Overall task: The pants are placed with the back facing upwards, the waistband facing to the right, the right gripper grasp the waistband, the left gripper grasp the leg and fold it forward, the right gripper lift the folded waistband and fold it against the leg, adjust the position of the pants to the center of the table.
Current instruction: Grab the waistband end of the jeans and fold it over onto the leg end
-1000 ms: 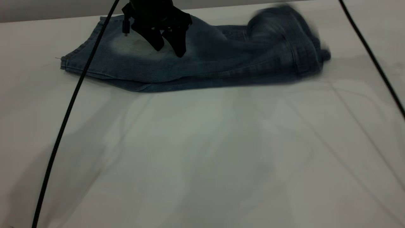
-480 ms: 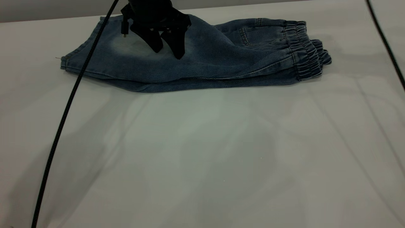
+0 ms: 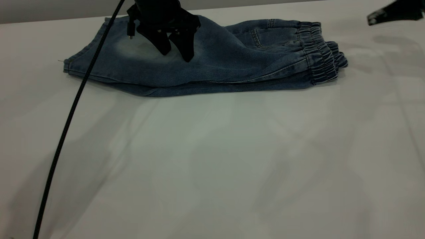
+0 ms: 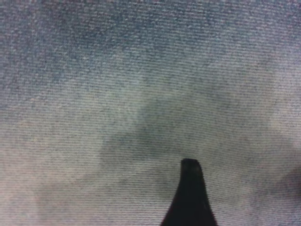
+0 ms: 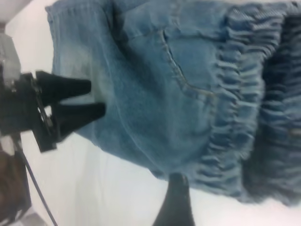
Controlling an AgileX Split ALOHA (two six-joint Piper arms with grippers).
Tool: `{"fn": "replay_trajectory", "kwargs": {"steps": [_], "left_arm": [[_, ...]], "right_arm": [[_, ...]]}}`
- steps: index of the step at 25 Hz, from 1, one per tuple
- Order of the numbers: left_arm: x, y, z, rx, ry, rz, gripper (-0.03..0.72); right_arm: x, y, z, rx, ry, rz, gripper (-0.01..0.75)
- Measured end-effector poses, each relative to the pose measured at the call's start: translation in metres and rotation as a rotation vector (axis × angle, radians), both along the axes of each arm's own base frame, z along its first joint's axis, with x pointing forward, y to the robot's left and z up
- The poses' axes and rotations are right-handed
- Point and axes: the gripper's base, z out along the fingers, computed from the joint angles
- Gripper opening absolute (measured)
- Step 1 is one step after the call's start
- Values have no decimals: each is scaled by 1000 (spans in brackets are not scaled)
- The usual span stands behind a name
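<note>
Folded blue denim pants (image 3: 206,63) lie at far edge of white table (image 3: 212,159); black left gripper (image 3: 176,54), fingers apart, holds nothing, tips over pale patch; R wrist and exterior views show pocket stitching; black right gripper (image 3: 393,13) beyond waistband, can't tell jaws.

The pants (image 3: 232,63) are blue denim, darker along the folded lower edge, with a faded pale patch just beneath the left end effector (image 3: 176,54), which is plain black like its cable (image 3: 71,113). The gathered waistband (image 3: 320,53) shows ribbed light and dark stripes; the surface (image 3: 212,166) is plain white.
</note>
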Motion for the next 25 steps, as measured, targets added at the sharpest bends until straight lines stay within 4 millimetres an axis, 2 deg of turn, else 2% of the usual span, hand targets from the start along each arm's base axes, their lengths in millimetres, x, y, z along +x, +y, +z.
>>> {"fn": "replay_trajectory", "kwargs": {"steps": [7,10,18,25], "left_arm": [[0,0,0,-2,-1,1,509],[0,0,0,-3,-1,1,509],[0,0,0,-5,-3,2,509],[0,-1,0,-7,-4,4,509]], "right_arm": [[-5,-2,-39,-22,85,28,538],[-6,-1,-50,-14,99,34,538],[-7,4,-60,-5,99,66,538],[-5,24,-62,-31,90,108,538]]}}
